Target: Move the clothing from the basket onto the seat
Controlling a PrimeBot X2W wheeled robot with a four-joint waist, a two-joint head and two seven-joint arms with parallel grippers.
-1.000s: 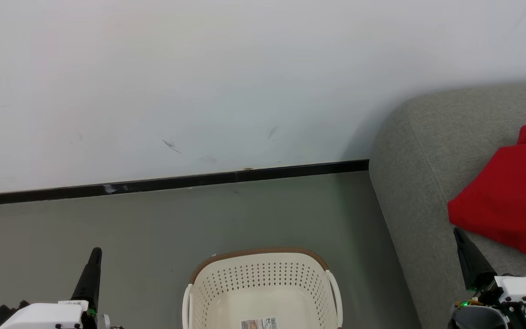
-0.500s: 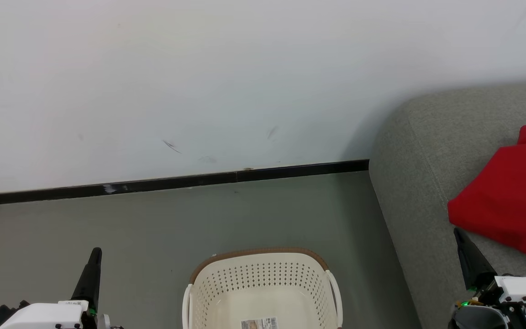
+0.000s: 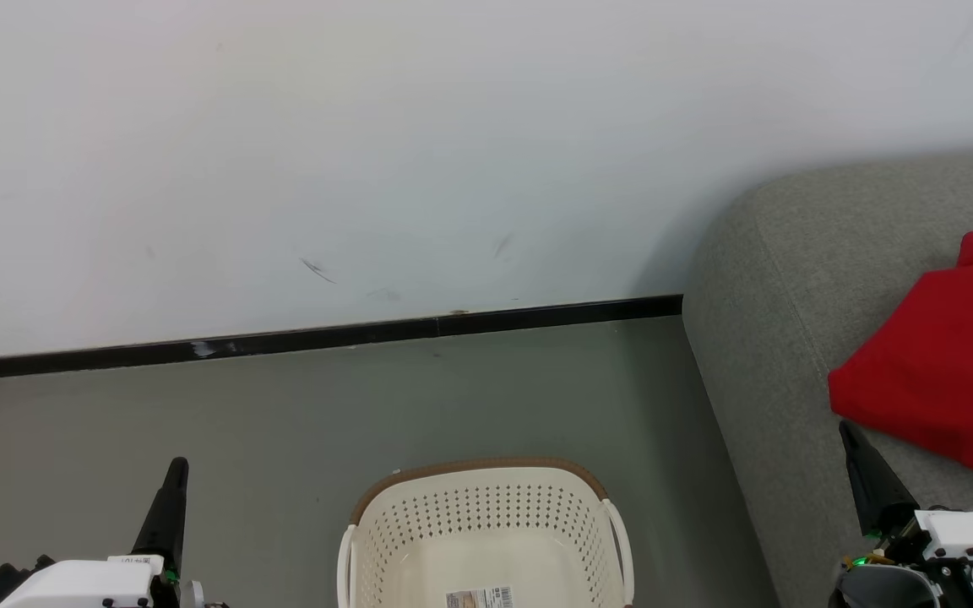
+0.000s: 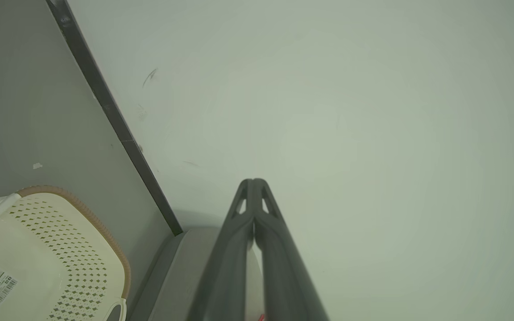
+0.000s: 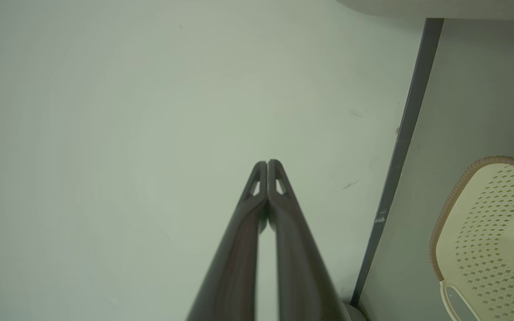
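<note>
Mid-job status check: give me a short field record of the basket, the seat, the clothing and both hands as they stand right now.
source: cream-white perforated plastic laundry basket with a brown rim, on the grey floor, left of the seat; no clothing in the part that shows
sticker: barcode sticker on the basket's inner bottom
target: large grey woven-fabric sofa cushion
load: red fabric garment, lying on the cushion
left: left hand shut, holding nothing
right: right hand shut, holding nothing
</note>
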